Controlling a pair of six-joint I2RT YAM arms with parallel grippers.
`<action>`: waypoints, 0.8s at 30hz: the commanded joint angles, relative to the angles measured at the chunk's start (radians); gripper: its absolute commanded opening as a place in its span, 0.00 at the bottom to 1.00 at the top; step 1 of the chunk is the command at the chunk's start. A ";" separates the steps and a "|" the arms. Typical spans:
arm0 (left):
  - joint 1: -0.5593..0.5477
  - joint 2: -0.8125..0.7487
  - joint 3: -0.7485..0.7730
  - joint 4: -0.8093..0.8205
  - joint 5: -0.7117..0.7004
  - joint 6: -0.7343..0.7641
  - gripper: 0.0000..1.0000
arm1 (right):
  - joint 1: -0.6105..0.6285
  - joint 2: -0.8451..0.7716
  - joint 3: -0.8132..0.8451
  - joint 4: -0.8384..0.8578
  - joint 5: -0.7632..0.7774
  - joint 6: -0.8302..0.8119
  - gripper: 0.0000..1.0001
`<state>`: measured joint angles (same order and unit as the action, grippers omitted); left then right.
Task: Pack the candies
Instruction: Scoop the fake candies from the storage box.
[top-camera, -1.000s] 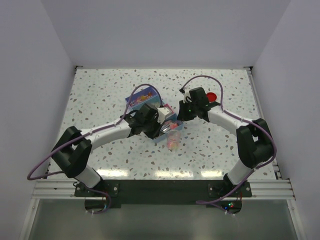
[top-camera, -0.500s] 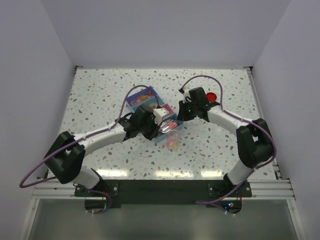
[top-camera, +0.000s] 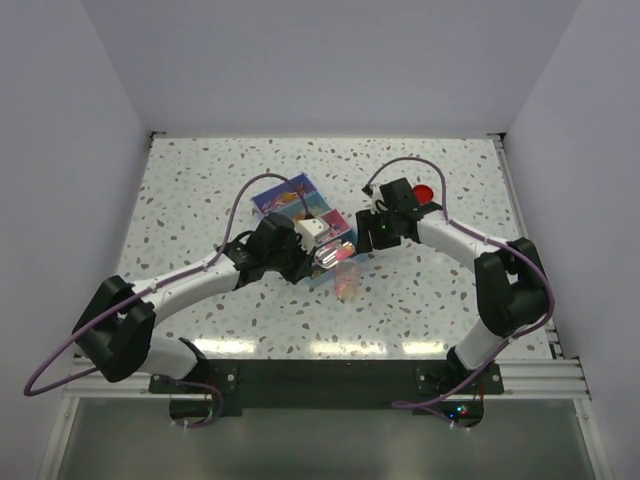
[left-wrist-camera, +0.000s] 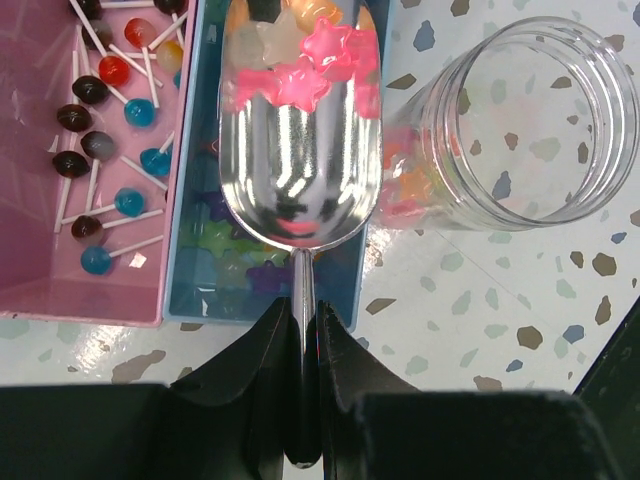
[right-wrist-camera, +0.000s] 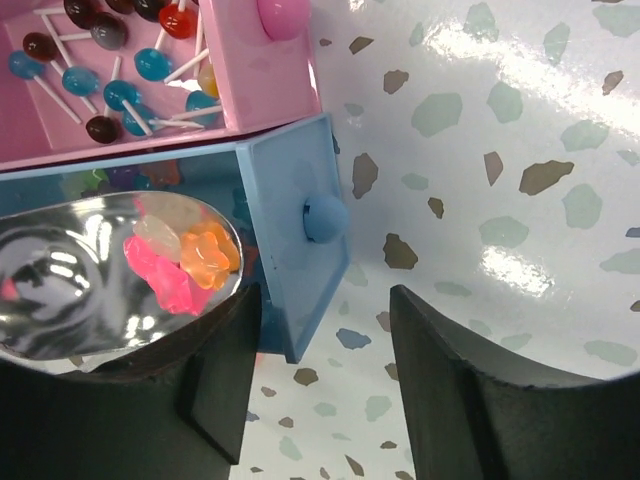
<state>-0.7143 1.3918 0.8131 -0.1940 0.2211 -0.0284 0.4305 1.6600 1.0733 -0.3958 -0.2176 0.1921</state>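
At the far end of the scoop (left-wrist-camera: 300, 170) bowl sit a few star-shaped candies (left-wrist-camera: 305, 60), pink, pale and orange, bunched together on the bright metal. More candies lie under the scoop in the blue drawer (left-wrist-camera: 185, 260), seen dimly as green, yellow and purple shapes. Others, pink and orange, show through the wall of the clear jar (left-wrist-camera: 440, 130), low down. The jar stands open-mouthed on the speckled counter (left-wrist-camera: 480, 320), just to the right of the blue drawer and of the scoop's rim; whether it touches either, I cannot tell. My left hand (left-wrist-camera: 300, 320) is clamped on the scoop's thin handle, fingers together around it, holding the bowl level over the blue drawer. Left of that drawer is the pink drawer (left-wrist-camera: 40, 285), holding lollipops (left-wrist-camera: 100, 150) with white sticks. My right hand (right-wrist-camera: 322, 325) hangs with its fingers well apart, gripping nothing. The near corner of the blue drawer and its round knob (right-wrist-camera: 325, 218) lie beyond the gap, apart from both fingers. From the right wrist view the loaded scoop lies just left of that hand.
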 joint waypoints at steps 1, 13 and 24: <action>0.007 -0.043 -0.018 0.048 0.046 0.024 0.00 | -0.004 -0.065 0.031 -0.046 0.017 -0.005 0.59; 0.067 -0.143 0.009 -0.062 0.089 0.146 0.00 | -0.004 -0.198 0.088 -0.132 0.070 -0.006 0.80; 0.090 -0.227 0.124 -0.320 0.146 0.358 0.00 | -0.015 -0.313 0.063 -0.195 0.170 -0.017 0.84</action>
<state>-0.6357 1.2140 0.8589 -0.4370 0.3202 0.2306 0.4255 1.3903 1.1275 -0.5621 -0.0940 0.1886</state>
